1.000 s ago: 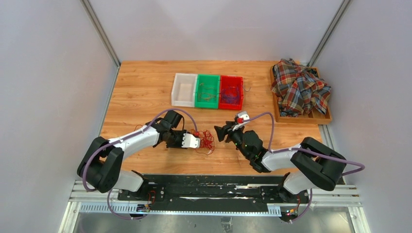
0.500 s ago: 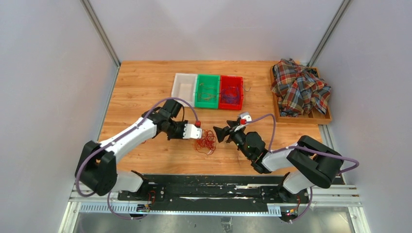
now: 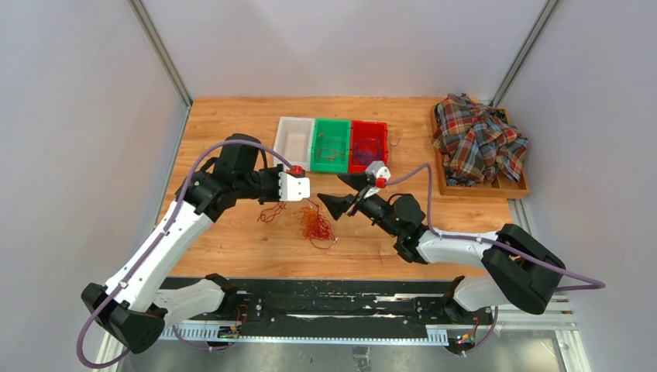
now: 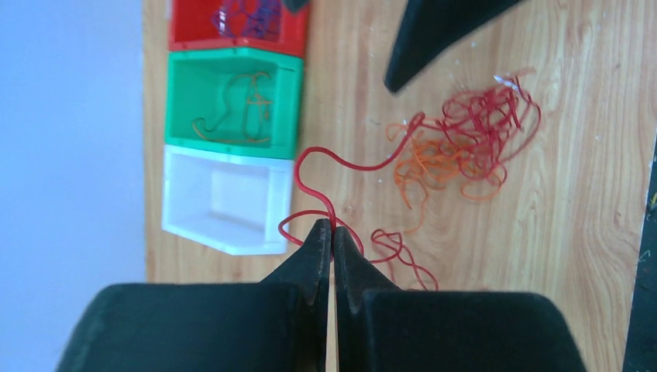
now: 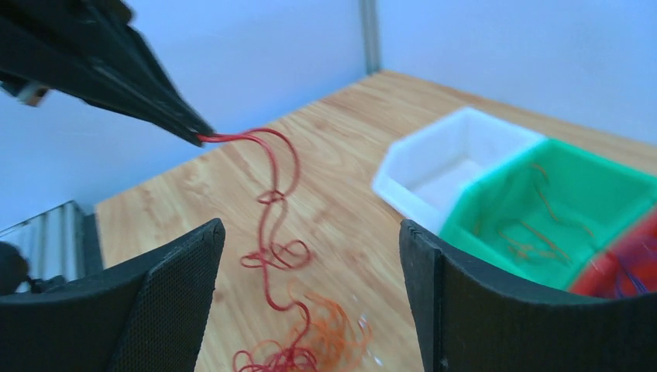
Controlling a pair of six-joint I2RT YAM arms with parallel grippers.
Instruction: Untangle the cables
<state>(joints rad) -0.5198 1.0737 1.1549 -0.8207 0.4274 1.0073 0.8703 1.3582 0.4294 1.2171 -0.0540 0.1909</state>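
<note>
The cables [image 3: 316,226] lie as a red and orange tangle on the wooden table [image 3: 241,125], with a loose red loop [image 3: 270,211] to their left. My left gripper [image 3: 306,195] hovers above them, shut on a red cable [image 4: 321,167] that trails down into the bunch [image 4: 465,151]. The pinch shows at the left gripper's [image 4: 333,229] tips. My right gripper [image 3: 341,194] is open just right of the strand, holding nothing. From the right wrist view the red cable [image 5: 271,194] hangs from the left gripper's tip to the tangle [image 5: 310,341], between the right gripper's [image 5: 310,232] spread fingers.
Three bins stand in a row behind the tangle: white [image 3: 294,143], green [image 3: 331,146] with olive-orange strands, red [image 3: 368,147] with purple ones. A plaid cloth [image 3: 479,139] fills a wooden tray [image 3: 521,190] at the right edge.
My left gripper closed on a red cable and rose, drawing a strand out of the bunch. My right gripper opened wider and moved up toward the bins.
</note>
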